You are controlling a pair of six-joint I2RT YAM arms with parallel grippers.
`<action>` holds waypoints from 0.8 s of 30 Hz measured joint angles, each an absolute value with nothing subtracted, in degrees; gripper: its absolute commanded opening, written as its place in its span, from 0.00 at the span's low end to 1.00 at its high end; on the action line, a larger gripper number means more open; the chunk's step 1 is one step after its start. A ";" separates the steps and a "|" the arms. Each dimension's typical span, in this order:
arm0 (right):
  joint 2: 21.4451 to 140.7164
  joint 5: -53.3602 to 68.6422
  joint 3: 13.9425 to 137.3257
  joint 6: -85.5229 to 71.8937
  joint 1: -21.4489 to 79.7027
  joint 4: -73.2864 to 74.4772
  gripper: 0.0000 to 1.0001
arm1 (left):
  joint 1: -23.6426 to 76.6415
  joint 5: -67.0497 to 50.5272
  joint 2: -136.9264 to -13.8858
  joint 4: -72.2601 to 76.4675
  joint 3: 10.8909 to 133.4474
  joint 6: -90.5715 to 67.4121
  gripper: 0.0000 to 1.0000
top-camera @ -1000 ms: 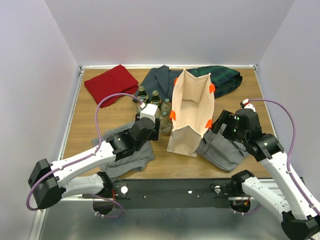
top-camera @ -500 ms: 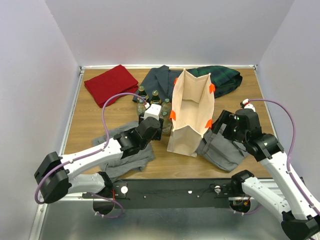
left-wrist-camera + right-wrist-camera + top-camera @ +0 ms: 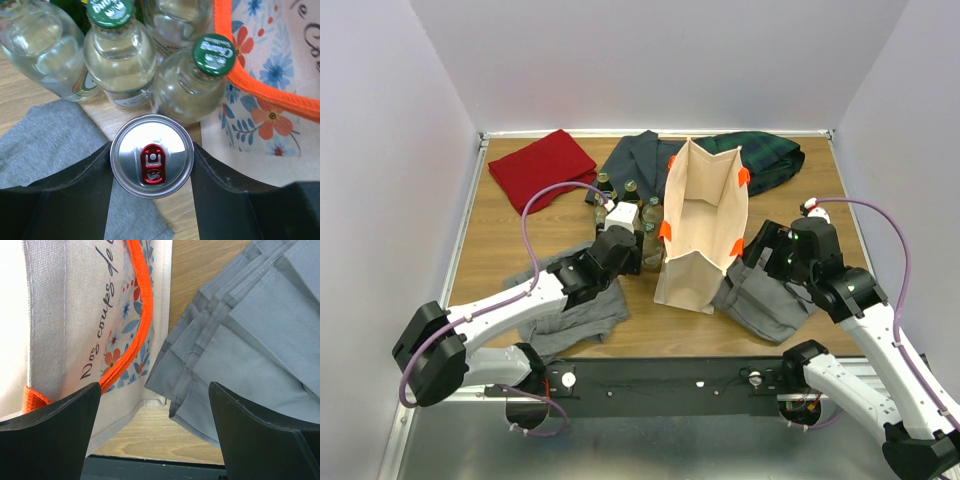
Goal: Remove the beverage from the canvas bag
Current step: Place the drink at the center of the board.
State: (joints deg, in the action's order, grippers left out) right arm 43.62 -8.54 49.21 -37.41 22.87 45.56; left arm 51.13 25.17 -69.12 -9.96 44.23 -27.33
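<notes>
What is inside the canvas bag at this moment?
The top view looks into the open canvas bag: only bare beige inner walls show, no beverage. Its near wall covers the near part of the bottom.

Six bottles [image 3: 120, 60], one can [image 3: 151, 156], one canvas bag [image 3: 700, 215], five folded cloths [image 3: 540, 168]

The canvas bag [image 3: 65, 300] reads "Nos coups de"; the bottle cap [image 3: 214, 51] print is unreadable.
</notes>
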 measured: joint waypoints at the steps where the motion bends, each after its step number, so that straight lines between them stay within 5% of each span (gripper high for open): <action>1: 43.62 -8.51 49.19 -37.41 22.87 45.52 0.97 | 50.70 24.53 -69.12 -9.87 44.23 -27.38 0.00; 16: 43.94 -8.49 49.08 -37.41 22.90 45.45 0.97 | 46.44 19.03 -70.28 -6.48 42.22 -26.26 0.00; 24: 43.94 -8.49 49.06 -37.41 22.87 45.45 0.97 | 46.06 18.37 -71.02 -6.00 42.09 -25.89 0.18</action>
